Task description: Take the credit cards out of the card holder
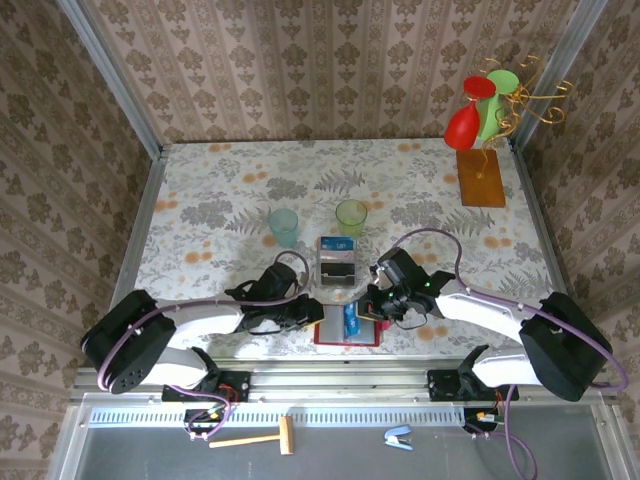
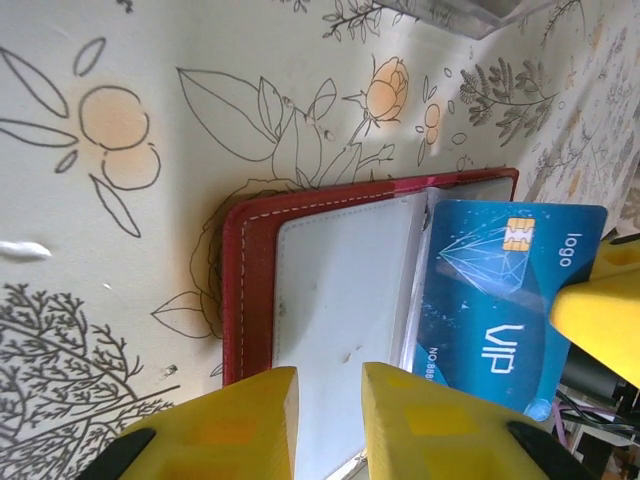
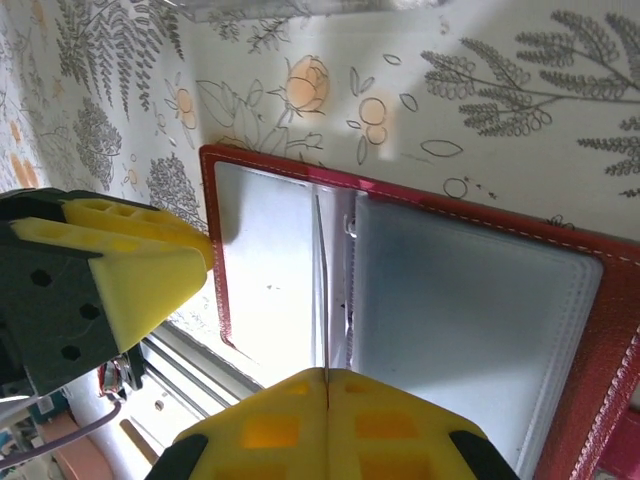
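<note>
The floral-patterned table (image 1: 220, 190) carries the open red card holder (image 1: 325, 336) at its near edge. Just beyond the card holder: clear box (image 1: 338, 262). Farther beyond: teal cup (image 1: 284, 226), green cup (image 1: 351, 216). Far beyond, rightward: wooden stand (image 1: 480, 178).

Bright, even light from overhead. Glare whitens the card holder's (image 3: 440, 300) clear pockets; soft shadow falls left of it, and the fingers (image 3: 260, 430) below it blur.

Near edge crowded: left gripper (image 1: 312, 312) and right gripper (image 1: 372, 303) flank card holder (image 1: 335, 340), blue card (image 1: 351, 320) upright over it; clear box (image 1: 338, 262) just behind; teal cup (image 1: 284, 226), green cup (image 1: 351, 216) beyond; stand (image 1: 480, 178) far right; far-left table (image 1: 200, 180) open.
</note>
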Controlling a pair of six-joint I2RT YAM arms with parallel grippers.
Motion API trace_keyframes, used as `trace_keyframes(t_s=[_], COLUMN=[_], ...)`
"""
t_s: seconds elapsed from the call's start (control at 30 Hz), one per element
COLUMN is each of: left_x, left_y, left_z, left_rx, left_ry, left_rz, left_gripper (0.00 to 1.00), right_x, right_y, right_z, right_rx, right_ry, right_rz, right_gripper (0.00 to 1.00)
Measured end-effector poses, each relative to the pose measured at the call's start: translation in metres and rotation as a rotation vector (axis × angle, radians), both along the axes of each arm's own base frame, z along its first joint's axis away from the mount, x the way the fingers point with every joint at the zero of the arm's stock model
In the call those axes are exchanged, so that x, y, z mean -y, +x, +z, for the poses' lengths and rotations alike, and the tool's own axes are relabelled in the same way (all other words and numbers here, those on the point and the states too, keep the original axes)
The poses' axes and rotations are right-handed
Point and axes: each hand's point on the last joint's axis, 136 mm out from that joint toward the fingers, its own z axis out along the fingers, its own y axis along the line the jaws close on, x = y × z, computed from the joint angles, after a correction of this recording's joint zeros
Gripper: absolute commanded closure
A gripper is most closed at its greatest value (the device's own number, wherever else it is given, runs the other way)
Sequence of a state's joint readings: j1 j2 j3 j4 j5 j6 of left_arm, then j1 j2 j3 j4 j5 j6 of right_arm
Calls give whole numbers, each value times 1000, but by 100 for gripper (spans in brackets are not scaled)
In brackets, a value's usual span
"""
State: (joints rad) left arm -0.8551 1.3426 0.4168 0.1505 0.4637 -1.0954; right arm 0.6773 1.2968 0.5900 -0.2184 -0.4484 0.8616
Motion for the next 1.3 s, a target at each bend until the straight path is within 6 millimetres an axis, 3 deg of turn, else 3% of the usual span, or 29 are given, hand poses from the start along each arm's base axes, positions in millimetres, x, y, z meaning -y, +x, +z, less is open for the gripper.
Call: trace_keyframes(t_s=[0.4, 0.87, 1.3], left_x=[-13, -30, -41], left_y=[14, 24, 30], left_z=[17, 27, 34], left_rx=[40, 64, 71], left_ry=[-20, -22, -23], left_rz=[43, 73, 98], left_gripper=[74, 72, 71], right_x=[-3, 3, -2], right_y=[17, 21, 37], right_z=[51, 54, 69], right_rx=[249, 356, 394], right_ry=[-134, -288, -334], right_rz=[352, 851, 1057], right_gripper=[100, 100, 100])
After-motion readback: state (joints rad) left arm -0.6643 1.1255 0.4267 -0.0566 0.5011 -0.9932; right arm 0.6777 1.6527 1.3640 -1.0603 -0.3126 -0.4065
